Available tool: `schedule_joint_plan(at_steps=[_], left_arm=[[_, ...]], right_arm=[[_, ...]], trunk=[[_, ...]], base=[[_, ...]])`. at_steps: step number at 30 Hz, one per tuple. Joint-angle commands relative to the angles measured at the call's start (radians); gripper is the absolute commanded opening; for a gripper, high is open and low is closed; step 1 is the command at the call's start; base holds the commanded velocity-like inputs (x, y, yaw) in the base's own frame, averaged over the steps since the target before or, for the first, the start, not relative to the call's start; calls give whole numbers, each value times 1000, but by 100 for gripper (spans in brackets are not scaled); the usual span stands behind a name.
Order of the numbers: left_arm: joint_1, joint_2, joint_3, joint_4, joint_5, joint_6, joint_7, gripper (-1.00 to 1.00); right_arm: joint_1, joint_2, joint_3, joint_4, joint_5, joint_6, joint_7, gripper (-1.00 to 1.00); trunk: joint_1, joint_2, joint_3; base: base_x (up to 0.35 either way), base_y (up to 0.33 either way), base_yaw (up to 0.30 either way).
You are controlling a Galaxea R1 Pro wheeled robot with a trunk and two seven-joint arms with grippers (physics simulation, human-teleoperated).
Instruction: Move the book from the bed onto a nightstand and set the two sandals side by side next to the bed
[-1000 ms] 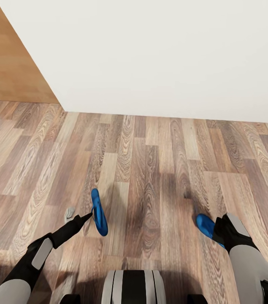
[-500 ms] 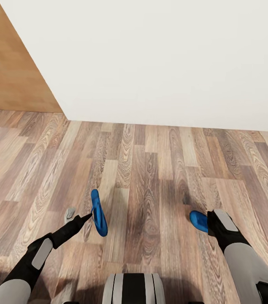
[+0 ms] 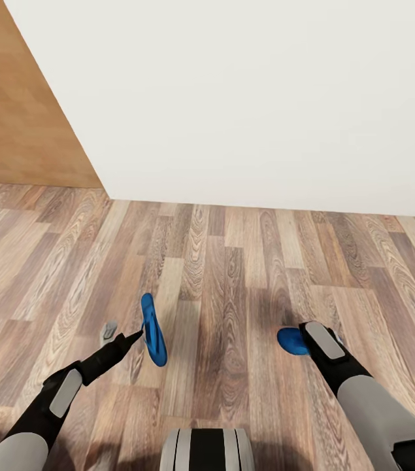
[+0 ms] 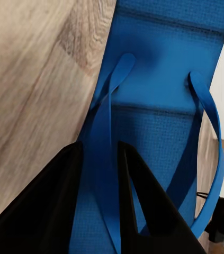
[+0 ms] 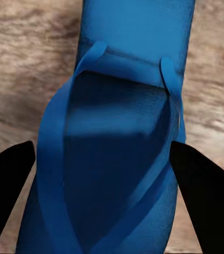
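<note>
Both blue sandals are off the floor: one sandal (image 3: 153, 329) hangs from the left gripper (image 3: 136, 335), whose fingers (image 4: 135, 174) pinch its strap (image 4: 104, 132); the other sandal (image 3: 291, 341) sits between the right gripper's (image 3: 302, 340) spread fingers (image 5: 6, 169), flanking the sole — held, I judge. This is the carrying step — next, find the bed and set them side by side. Since a second ago the white wall (image 3: 246, 98) fills more of the view and the right arm has swung inward.

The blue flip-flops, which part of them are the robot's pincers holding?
The left pincer pinches one flip-flop's strap. The right pincer spans the other flip-flop; contact unclear.
</note>
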Motion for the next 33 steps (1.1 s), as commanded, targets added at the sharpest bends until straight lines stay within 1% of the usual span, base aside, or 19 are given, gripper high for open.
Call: schedule_joint_plan(at_steps=[1,3,6,8,12,13,15,16,18,20,21,23,25,26,27,28,29,31,33], left_arm=[[0,0,1,0,2,5,4,-100],[0,-2,-4,0,1,5,23,-100],[0,-12,-25,0,1,5,66,-100],[0,-24,-62,0,0,5,96,-100],[0,-28,-107,0,0,5,106,-100],[0,-29,-114,-1,0,5,106,-100],[0,-29,-121,-2,-1,5,107,-100],[0,-29,-124,-3,-2,5,107,-100],[0,-29,-125,-4,-13,2,107,-100],[0,-29,-126,-6,-47,-11,107,-100],[0,-29,-127,-8,-78,-23,106,-100],[0,-28,-127,-13,-110,-34,100,-100],[0,-25,-126,-18,-122,-38,91,-100],[0,-19,-125,-23,-128,-40,74,-100],[0,-11,-125,-25,-131,-40,51,-100],[0,-7,-126,-27,-133,-40,36,-100],[0,-5,-126,-27,-134,-41,30,-100],[1,0,-134,-27,-136,-41,14,-100],[4,3,-157,-28,-142,-41,8,-100]], right_arm=[[0,-2,20,-5,-4,21,-2,-100],[0,-3,59,-40,15,100,1,-100],[0,-4,118,-106,57,146,4,-100],[0,-5,199,-162,130,161,24,-100],[1,-20,235,-180,169,204,121,-100],[2,-43,237,-181,173,218,158,-100],[6,-121,241,-184,176,238,262,-100],[8,-198,242,-180,177,246,378,-100],[11,-299,243,-167,176,251,535,-100],[13,-401,243,-135,176,253,703,-100],[14,-467,243,-92,176,253,829,-100],[14,-529,243,-10,177,254,992,-100],[15,-552,245,63,181,253,1110,-100],[15,-563,248,147,220,253,1229,-100],[15,-569,250,224,297,252,1332,-100],[15,-571,251,271,363,247,1394,-100],[15,-572,251,293,399,245,1423,-100],[15,-572,252,369,534,240,1516,-100],[15,-571,252,423,624,236,1562,-100]], trunk=[[-1,0,3],[-1,1,11],[-3,1,23],[-4,2,30],[-5,3,46],[-6,3,50],[-7,3,58],[-7,4,61],[-8,4,69],[-9,4,77],[-10,5,81],[-10,5,88],[-11,6,96],[-12,6,100],[-12,6,104],[-13,6,108],[-13,7,112],[-14,7,119],[-15,8,127]], base=[[0,0,16],[0,0,7],[0,0,2],[0,0,0],[0,0,0],[0,0,0],[0,0,0],[0,0,0],[0,0,0],[0,0,0],[0,0,0],[0,0,0],[0,0,0],[0,0,0],[0,0,0],[0,0,0],[0,0,0],[0,0,0],[0,0,0]])
